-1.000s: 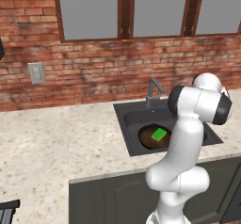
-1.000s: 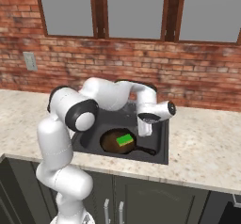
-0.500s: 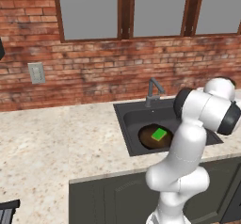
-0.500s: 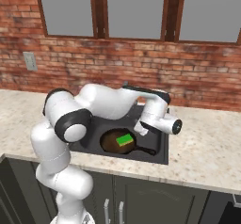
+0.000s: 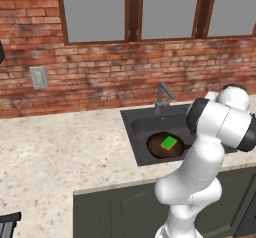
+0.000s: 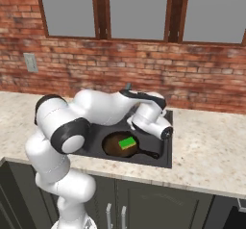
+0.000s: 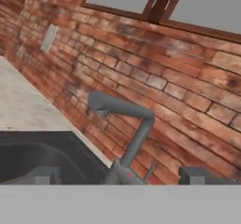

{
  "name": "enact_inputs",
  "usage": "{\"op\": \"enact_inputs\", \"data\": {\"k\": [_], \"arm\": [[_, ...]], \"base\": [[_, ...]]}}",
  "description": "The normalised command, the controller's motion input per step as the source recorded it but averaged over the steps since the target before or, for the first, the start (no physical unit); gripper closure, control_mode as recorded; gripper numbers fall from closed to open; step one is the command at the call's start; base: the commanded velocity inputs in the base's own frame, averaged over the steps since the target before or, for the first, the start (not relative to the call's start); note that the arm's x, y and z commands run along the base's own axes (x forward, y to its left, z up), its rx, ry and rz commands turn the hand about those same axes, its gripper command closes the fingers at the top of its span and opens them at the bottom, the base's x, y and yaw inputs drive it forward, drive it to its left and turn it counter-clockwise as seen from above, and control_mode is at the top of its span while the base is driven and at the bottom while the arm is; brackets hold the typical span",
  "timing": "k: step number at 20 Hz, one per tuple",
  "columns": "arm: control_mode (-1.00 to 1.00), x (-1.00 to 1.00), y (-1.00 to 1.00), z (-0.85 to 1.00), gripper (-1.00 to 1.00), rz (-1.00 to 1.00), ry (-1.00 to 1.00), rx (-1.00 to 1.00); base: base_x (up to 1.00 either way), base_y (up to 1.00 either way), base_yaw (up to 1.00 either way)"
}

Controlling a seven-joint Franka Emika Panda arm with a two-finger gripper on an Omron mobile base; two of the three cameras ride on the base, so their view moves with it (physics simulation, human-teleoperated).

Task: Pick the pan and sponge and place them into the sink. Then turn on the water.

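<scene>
Your pan [image 5: 164,146] sits in the sink [image 5: 137,124] toward its front edge, with the sponge [image 5: 169,142] lying on top of it, so both placements look done and only the water is left. That's why the gripper [image 7: 120,178] now faces the faucet [image 7: 123,132], jaws spread wide and empty, its tips flanking the faucet base. Since half a second ago the hand has swung further round toward the faucet.

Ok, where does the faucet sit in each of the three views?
Left base view: faucet at centre right, behind the sink.
Right base view: just its tip above the arm, centre.
Hand view: lower centre, against the brick wall.
Shared landmark: the wall outlet.
</scene>
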Motion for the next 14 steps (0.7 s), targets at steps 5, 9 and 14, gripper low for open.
{"op": "enact_inputs", "data": {"k": [5, 9, 14], "arm": [[-1.0, 0.18, 0.0, 0.0, -1.0, 0.02, -0.03, 0.21], [-1.0, 0.37, 0.0, 0.0, -1.0, 0.16, -0.06, 0.2], [-1.0, 0.32, 0.03, -0.13, -1.0, 0.17, -0.05, 0.11]], "base": [[0.0, 0.0, 0.0], [0.0, 0.0, 0.0], [0.0, 0.0, 0.0]]}}
